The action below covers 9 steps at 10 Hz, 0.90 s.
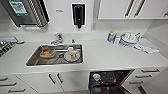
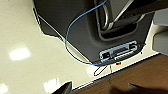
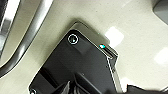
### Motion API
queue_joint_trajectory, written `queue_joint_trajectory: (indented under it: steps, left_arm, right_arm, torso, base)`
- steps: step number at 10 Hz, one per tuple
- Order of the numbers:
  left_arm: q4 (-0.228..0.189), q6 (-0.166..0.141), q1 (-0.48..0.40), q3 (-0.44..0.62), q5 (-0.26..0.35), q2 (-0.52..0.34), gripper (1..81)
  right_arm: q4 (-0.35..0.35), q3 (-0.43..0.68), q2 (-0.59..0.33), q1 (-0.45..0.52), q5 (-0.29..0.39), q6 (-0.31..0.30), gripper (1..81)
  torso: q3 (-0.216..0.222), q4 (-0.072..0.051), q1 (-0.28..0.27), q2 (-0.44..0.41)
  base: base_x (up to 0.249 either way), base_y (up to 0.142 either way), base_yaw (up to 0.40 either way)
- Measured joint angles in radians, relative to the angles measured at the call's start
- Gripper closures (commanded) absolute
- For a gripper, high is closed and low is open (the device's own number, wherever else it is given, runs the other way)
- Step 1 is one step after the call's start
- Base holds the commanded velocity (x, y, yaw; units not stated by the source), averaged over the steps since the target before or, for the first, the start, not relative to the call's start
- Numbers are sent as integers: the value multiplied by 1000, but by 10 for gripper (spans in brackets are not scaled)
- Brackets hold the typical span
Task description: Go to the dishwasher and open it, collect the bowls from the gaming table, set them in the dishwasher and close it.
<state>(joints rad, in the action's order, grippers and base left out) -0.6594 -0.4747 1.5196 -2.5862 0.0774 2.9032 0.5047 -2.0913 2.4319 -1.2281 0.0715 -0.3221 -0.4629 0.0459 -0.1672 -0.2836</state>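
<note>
Head view has the dishwasher [image 1: 110,81] already open at lower right, under the counter [image 1: 105,56]; bowls not collected yet I'd guess. Can't tell either end effector's state.

The dishwasher [image 1: 110,82] stands open, its dark inside reachable from the front. Dishes [image 1: 72,53] crowd the sink [image 1: 32,60]; the counter [image 1: 100,56] between sink and rack [image 1: 128,40] is bare.

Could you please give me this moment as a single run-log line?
facing: counter with sink | dishwasher: open, white item on its rack | sink: dishes inside | grippers: state unclear
</note>
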Motion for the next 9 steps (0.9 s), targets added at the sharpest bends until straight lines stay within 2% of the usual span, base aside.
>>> queue_joint_trajectory:
  steps: [3, 5, 7, 9]
  left_arm:
    - [0, 0, 14, -13, -7, 0, 10]
    - [2, -1, 14, -16, -67, -14, 10]
    - [2, -1, 15, -21, -75, -18, 10]
    - [2, -1, 24, -21, -76, -17, 10]
  right_arm:
    - [0, -112, 80, -50, 1, 0, 10]
    - [0, -191, 125, -89, 5, -1, 10]
    - [8, -211, 151, -118, 27, -11, 10]
    - [120, -232, 153, -117, 48, -17, 10]
  torso:
    - [1, 0, -69, -111]
    - [1, 0, -116, -186]
    - [2, 0, -160, -258]
    - [2, 0, -207, -333]
  base:
    - [0, 0, 0]
    - [0, 0, 0]
    - [0, 0, 0]
    - [0, 0, 0]
